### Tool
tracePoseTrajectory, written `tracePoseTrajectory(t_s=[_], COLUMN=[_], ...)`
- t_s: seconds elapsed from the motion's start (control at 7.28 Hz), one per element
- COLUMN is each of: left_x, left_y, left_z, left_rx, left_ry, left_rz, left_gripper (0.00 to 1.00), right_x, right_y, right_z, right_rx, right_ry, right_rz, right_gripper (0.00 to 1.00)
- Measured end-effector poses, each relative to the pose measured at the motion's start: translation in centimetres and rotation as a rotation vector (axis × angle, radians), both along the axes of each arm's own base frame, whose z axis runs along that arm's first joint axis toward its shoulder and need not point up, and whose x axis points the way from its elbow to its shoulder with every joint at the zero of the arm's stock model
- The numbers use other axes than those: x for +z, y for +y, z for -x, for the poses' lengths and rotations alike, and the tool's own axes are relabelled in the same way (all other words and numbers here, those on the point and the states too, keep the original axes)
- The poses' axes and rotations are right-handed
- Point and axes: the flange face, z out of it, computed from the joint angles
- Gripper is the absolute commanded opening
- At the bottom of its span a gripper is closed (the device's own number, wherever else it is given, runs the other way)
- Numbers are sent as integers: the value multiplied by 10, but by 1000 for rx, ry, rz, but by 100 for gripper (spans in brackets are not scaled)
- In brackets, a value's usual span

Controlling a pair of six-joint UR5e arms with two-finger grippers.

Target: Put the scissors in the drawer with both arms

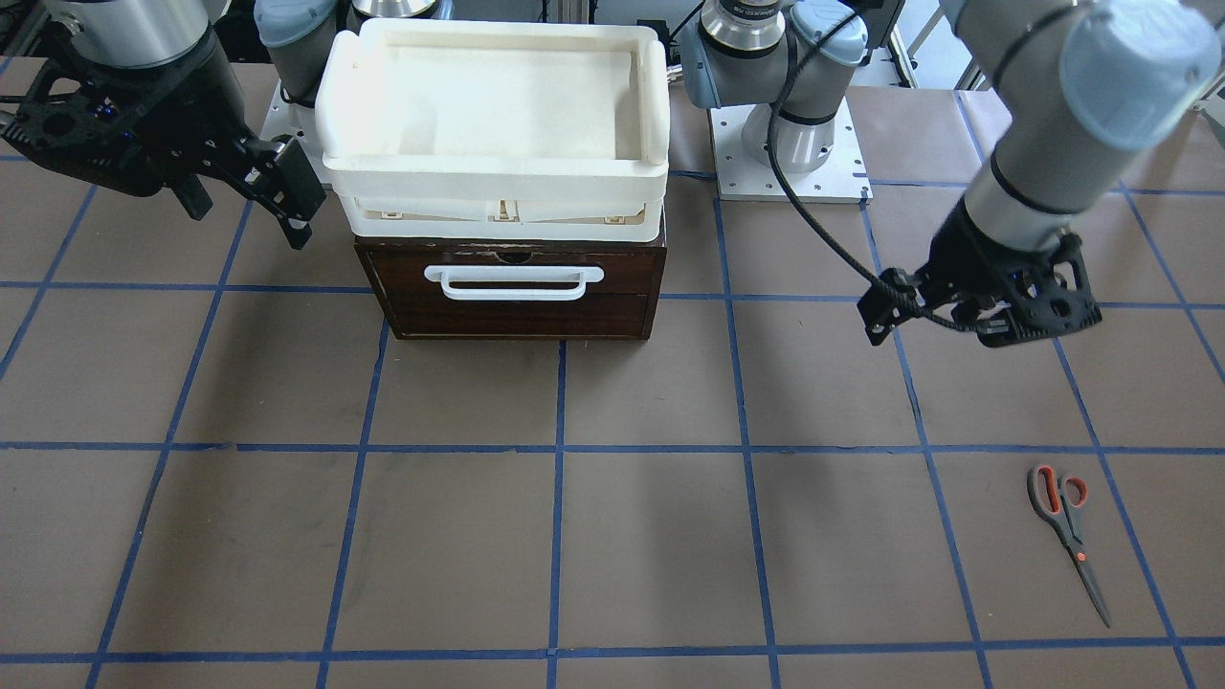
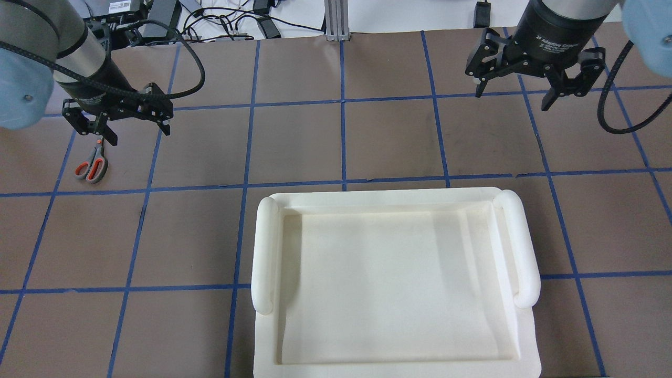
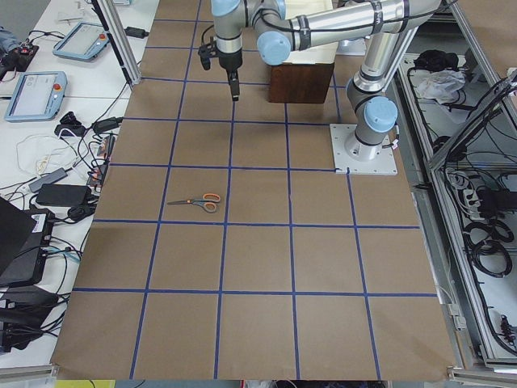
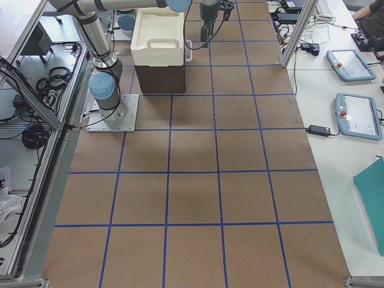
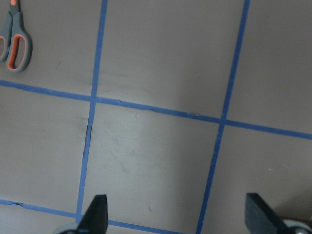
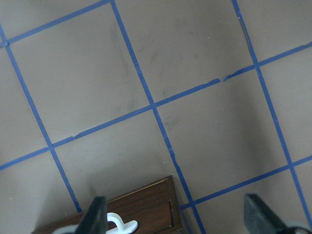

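The scissors [image 1: 1064, 526] lie flat on the brown table, closed, with the orange-red handle loops toward the robot; they also show in the overhead view [image 2: 92, 167] and at the top left of the left wrist view [image 5: 17, 41]. My left gripper [image 2: 139, 131] hangs open and empty above the table beside them, not touching. The dark brown drawer [image 1: 517, 301] is closed, with its white bar handle [image 1: 514, 280] facing away from the robot. My right gripper [image 2: 514, 97] is open and empty, in the air beside the drawer's front corner [image 6: 146, 204].
A white foam-like tray [image 1: 493, 172] sits on top of the drawer box and fills the lower overhead view [image 2: 394, 283]. The table is covered in brown paper with a blue tape grid. Both arm bases [image 1: 790, 144] stand behind the box.
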Motion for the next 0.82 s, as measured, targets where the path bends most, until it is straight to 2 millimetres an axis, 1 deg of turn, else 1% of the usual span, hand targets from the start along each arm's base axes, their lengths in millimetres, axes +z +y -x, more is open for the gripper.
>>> tracePoseTrajectory(t_s=[0.14,0.27,0.41,0.55,0.69,0.82], left_x=[-36,-64,-79,-84,-98,-124], left_y=[-18,-35,-57,-82,-108,-128], left_z=[-31,-62,-97,-127,-148,-161], left_rx=[-16,-43,-77,-109,-126,-142], left_ry=[-3,-7,-18,-31,-35,-32], left_rz=[9,23,52,79,89,88], left_gripper=[100,100,100,100,100,100], right_x=[-6,-14,-25,-40,-56,-73], right_y=[-3,-5,-8,-13,-17,-20], right_z=[-17,-42,-67,-89,-107,-123], right_rx=[-114,-207,-283,-359,-429,-488], right_ry=[-8,-9,-6,-7,-8,0], right_rz=[8,18,21,16,3,-15], right_gripper=[100,100,100,100,100,100])
